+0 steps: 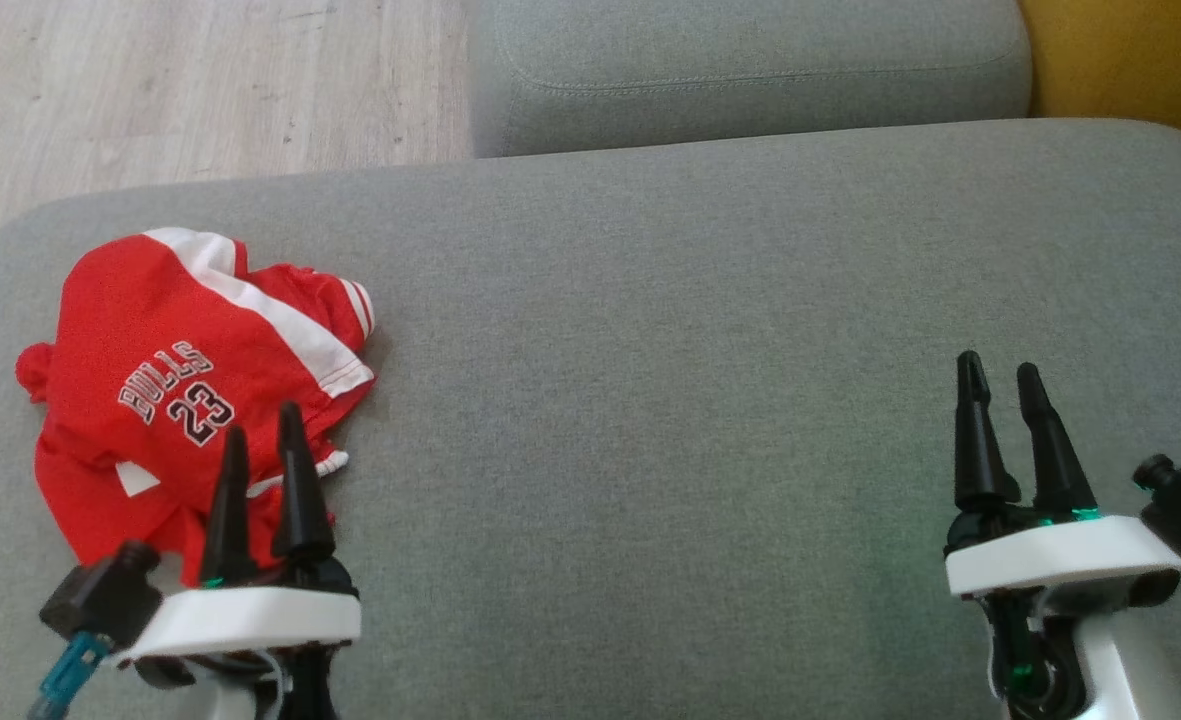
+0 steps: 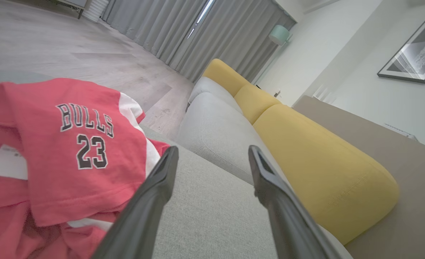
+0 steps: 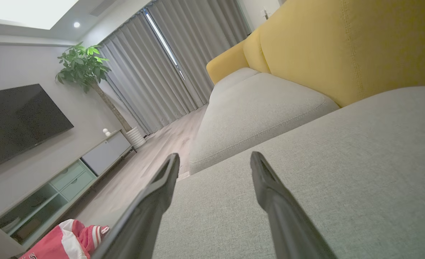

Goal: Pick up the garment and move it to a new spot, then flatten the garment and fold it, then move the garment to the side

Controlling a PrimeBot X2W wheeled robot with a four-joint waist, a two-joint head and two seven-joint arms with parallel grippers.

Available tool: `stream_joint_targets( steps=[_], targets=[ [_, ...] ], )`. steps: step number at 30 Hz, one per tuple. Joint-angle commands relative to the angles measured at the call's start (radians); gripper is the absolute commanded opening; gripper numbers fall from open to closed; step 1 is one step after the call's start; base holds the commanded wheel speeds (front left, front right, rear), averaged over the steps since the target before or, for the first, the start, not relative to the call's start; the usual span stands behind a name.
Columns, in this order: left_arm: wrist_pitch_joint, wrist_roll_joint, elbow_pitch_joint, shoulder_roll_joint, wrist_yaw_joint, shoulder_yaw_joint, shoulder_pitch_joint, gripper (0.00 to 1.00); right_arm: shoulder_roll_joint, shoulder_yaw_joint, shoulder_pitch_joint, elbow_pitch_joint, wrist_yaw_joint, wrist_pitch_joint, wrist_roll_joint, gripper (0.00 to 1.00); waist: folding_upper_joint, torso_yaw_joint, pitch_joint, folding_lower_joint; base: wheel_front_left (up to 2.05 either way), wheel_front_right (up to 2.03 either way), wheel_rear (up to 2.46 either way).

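The red Bulls jersey [image 1: 150, 340] lies crumpled at the left of the grey sofa cushion [image 1: 650, 350]. The left gripper [image 1: 262, 420], jaws apart and empty, hovers at its near edge. The right gripper [image 1: 998, 362], also spread, is far right. The pick-up is not yet made; the next move is probably to lower and pinch a fold.

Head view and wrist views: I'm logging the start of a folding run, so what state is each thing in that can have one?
Garment: crumpled in a heap on the grey cushion, not held.
Left gripper: open, empty, at the garment's near edge.
Right gripper: open, empty, above bare cushion.
Curtains: drawn, a bright slit between them.
TV: screen dark.
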State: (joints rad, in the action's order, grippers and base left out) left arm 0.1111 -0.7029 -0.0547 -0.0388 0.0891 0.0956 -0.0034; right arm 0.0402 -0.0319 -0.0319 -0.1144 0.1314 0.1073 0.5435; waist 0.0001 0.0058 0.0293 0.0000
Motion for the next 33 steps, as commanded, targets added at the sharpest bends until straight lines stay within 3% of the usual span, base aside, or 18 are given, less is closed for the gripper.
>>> stream_joint_targets(
  steps=[1,16,33],
  targets=[
    [0.014,0.028,0.046,-0.008,0.003,-0.012,-0.046,1.0,0.007,-0.023,-0.058,0.045,0.0,0.018,-0.032,1.0,-0.0001,0.0,0.0,0.0,0.0,0.0,0.0],
    [0.058,0.244,0.084,-0.009,-0.016,0.036,-0.047,1.0,0.008,-0.06,-0.062,0.062,-0.001,0.062,-0.248,1.0,-0.0001,0.0,0.002,0.0,0.0,0.0,0.0],
    [0.108,0.5,0.053,-0.012,-0.008,0.088,-0.048,1.0,0.009,-0.099,-0.062,0.099,-0.001,0.112,-0.469,1.0,-0.0001,0.003,0.006,0.0,0.0,0.0,0.0]
  ],
)
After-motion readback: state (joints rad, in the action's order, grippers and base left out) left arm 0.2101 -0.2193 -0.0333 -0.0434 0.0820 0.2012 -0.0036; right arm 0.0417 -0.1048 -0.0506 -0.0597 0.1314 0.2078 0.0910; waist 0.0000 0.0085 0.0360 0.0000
